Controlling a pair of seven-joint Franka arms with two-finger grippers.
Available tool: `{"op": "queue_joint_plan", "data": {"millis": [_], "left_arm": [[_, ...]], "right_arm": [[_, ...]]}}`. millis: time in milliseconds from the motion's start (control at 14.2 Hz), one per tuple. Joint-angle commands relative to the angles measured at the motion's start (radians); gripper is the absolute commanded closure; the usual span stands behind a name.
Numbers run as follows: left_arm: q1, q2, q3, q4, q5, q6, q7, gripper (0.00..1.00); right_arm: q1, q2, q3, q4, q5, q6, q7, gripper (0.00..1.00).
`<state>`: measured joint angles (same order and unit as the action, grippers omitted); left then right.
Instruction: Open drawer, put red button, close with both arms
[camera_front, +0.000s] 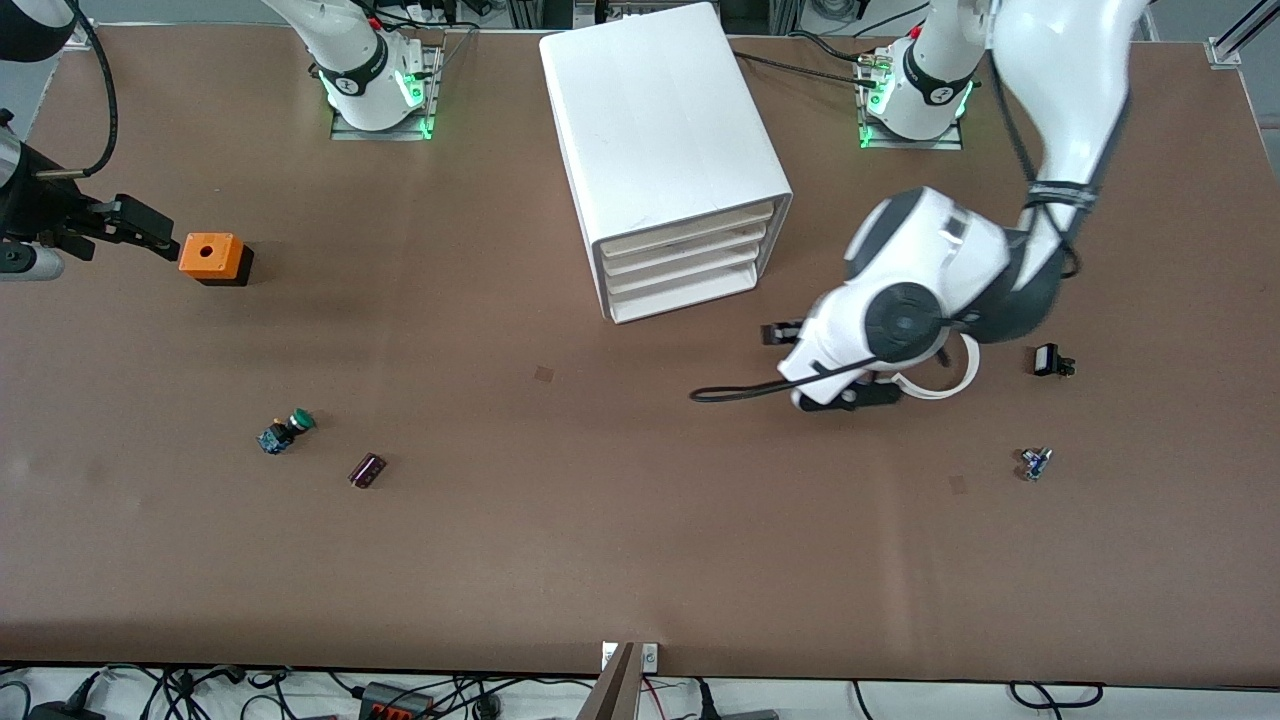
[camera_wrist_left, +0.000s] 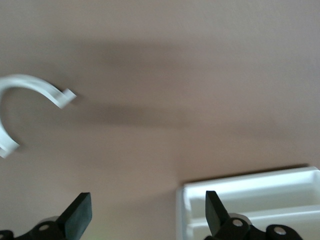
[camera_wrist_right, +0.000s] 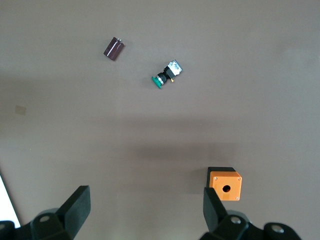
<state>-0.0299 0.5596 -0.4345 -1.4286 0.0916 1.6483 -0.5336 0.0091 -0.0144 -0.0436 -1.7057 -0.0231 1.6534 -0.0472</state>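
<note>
The white drawer cabinet (camera_front: 665, 150) stands at the table's middle near the bases, with all its drawers shut. My left gripper (camera_front: 815, 368) is open and empty, high over the table beside the cabinet's front, toward the left arm's end. The left wrist view shows it (camera_wrist_left: 147, 215) with a cabinet corner (camera_wrist_left: 250, 200) by one finger. The red button (camera_front: 1035, 462) is a tiny blue and black piece nearer the front camera; its cap is hard to make out. My right gripper (camera_front: 130, 228) is open and empty beside the orange box (camera_front: 212, 257), which also shows in the right wrist view (camera_wrist_right: 225, 184) next to that gripper (camera_wrist_right: 145, 210).
A green-capped button (camera_front: 285, 432) and a purple cylinder (camera_front: 367, 470) lie toward the right arm's end; both show in the right wrist view, button (camera_wrist_right: 166, 75) and cylinder (camera_wrist_right: 113, 48). A white curved clip (camera_front: 950, 380) and a small black part (camera_front: 1050, 362) lie by the left hand.
</note>
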Motion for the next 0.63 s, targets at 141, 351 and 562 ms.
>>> {"op": "queue_joint_plan", "data": {"millis": [141,351,562], "left_arm": [[0.158,-0.107,-0.016,0.027,0.053,-0.1,0.237,0.0],[0.209,-0.225,-0.003,0.014,0.04,-0.165,0.381,0.0],[0.17,-0.378,0.147,-0.041,-0.021,-0.206,0.544,0.0]], "right_arm": [[-0.011,-0.01,0.01,-0.015,-0.017,0.025,-0.011,0.0],[-0.011,-0.012,0.01,-0.018,-0.017,0.031,-0.013,0.0],[-0.011,-0.013,0.01,-0.026,-0.017,0.032,-0.013,0.0]]}}
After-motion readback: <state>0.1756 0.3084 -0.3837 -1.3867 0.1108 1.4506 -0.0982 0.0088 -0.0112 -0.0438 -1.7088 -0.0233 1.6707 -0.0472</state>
